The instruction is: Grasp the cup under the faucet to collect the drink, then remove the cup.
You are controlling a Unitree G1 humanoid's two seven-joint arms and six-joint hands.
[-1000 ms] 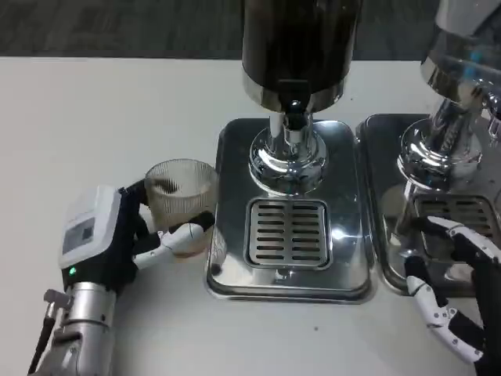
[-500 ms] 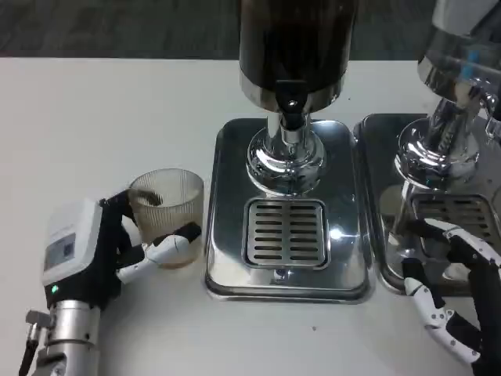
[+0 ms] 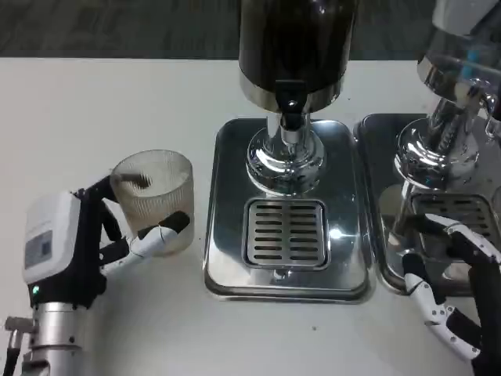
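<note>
Cup (image 3: 153, 200) is sitting clamped in the left hand (image 3: 82, 247), off the drip tray (image 3: 227, 266) and well to the faucet (image 3: 291, 117)'s left, so it is not under the faucet yet. Right hand (image 3: 450, 294) is resting spread, holding nothing, by the second dispenser (image 3: 450, 117).

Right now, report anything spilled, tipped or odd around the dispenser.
Nothing stands out. The left hand holds the ribbed cup upright above the table, left of the drip tray; no spill shows. The right hand rests by the second tray.
</note>
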